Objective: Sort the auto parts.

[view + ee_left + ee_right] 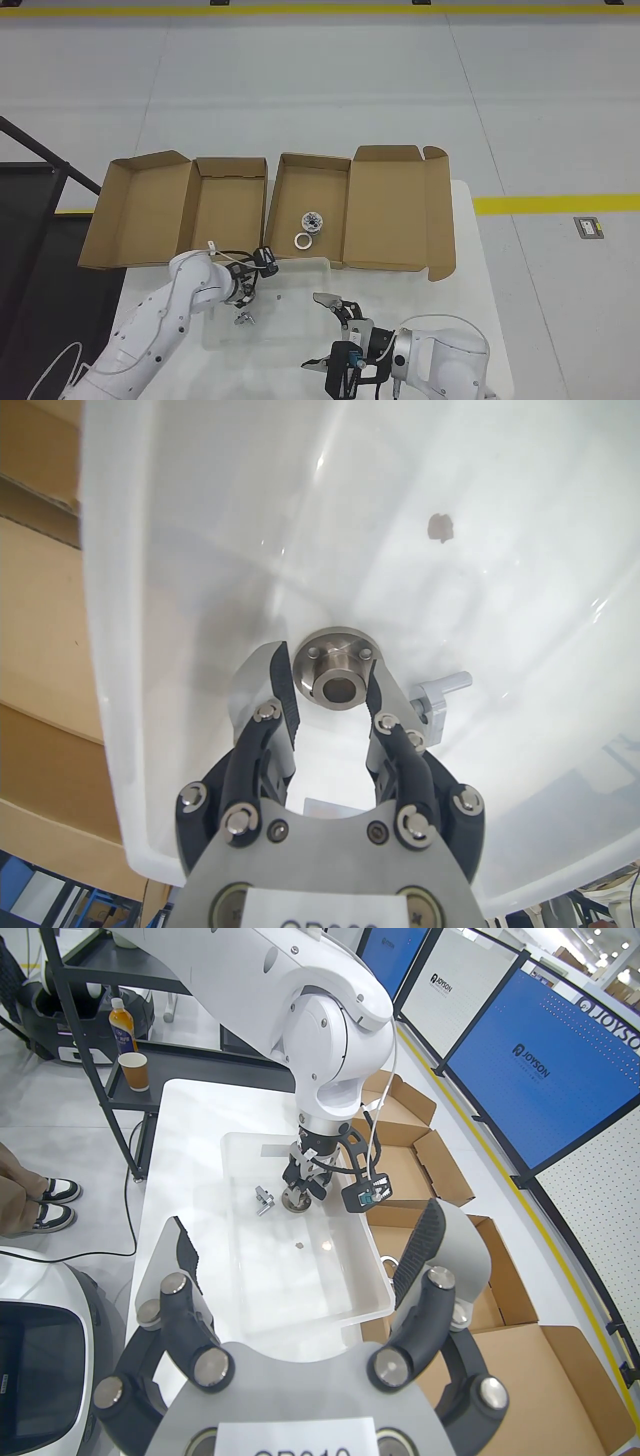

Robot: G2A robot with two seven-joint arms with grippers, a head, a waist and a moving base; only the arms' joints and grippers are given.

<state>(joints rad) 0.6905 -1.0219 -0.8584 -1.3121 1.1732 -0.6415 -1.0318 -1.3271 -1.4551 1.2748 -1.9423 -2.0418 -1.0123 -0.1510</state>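
Inside the translucent white bin [300, 262], on its floor, the flanged bushing [336, 680] is sitting upright; it is showing a dull grey metal disc drilled with small holes, a short cylindrical hub rising from its middle, and a dark round bore through that hub; the left gripper [327, 656] is reaching down over it, its ribbed black pads [286, 685] held apart above the flange rim, so the fingers are not yet grasping the part; just beside it, a bright silver bracket [435, 705] with a projecting pin is lying on the bin floor, and a small dark speck [440, 527] is lying well apart from both; the right gripper [306, 1223] is hovering near the bin's other end, fingers spread wide and holding nothing; beyond the bin, two opened cardboard boxes are standing side by side on the white table [480, 300]; the right-hand box [305, 195] is holding a round bearing [313, 220] and a pale ring [301, 240] close together.
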